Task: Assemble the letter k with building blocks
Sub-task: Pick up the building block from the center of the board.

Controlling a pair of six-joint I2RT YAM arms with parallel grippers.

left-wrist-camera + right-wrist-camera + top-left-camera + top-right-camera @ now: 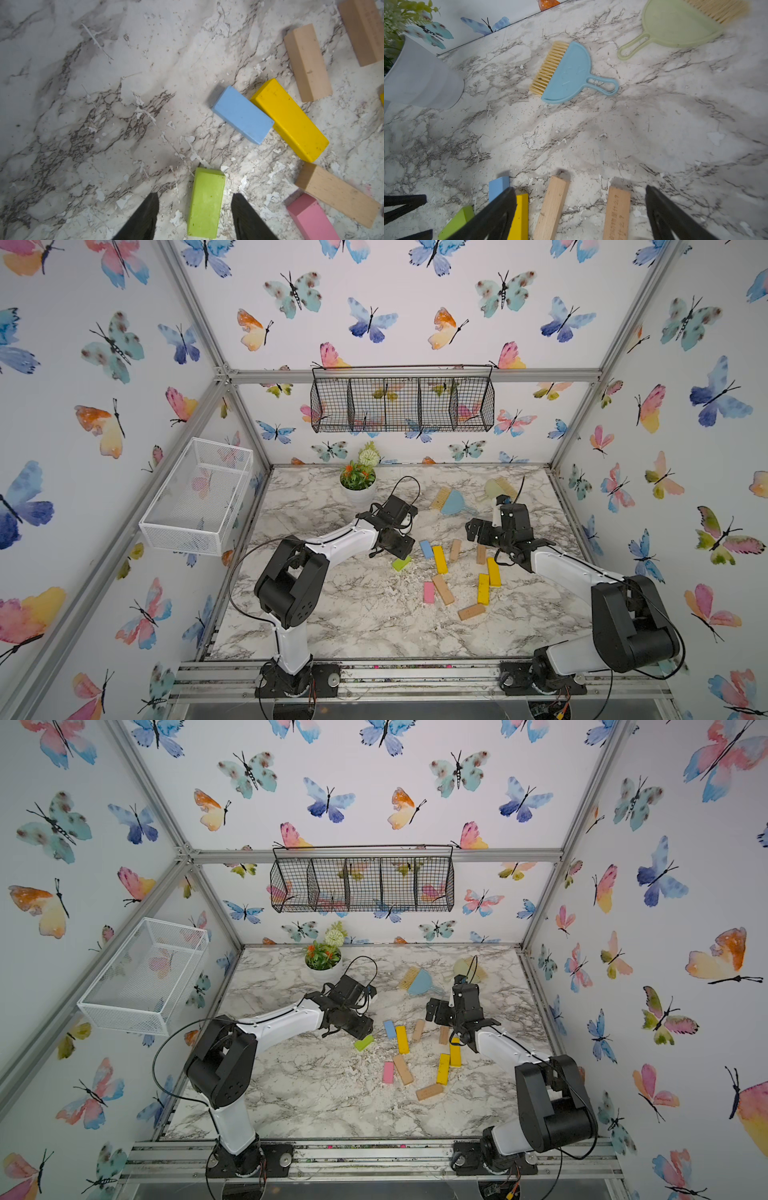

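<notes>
Marble-patterned table (332,626) carries the blocks, all lying flat and loose. Nearest the front edge is the nearest tan block (471,611). Just behind it, the pink block (429,592) lies just beside the second tan block (443,590). To their right, the first yellow block (483,589) lies just beside the second yellow block (493,571).

Further back, the lime-green block (205,201) lies between the fingers of the left claw (194,195). That claw is partly open, with a gap on each side, and grips nothing. Beyond it, the light-blue block (242,115) touches the third yellow block (289,119) along one long side.

The right claw (579,190) is spread wide and holds nothing. In the right wrist view, the third tan block (552,205) and the printed tan block (616,212) show between its fingers.

Farthest back are the blue brush (566,74), the green brush (675,25) and the white plant pot (419,76).
</notes>
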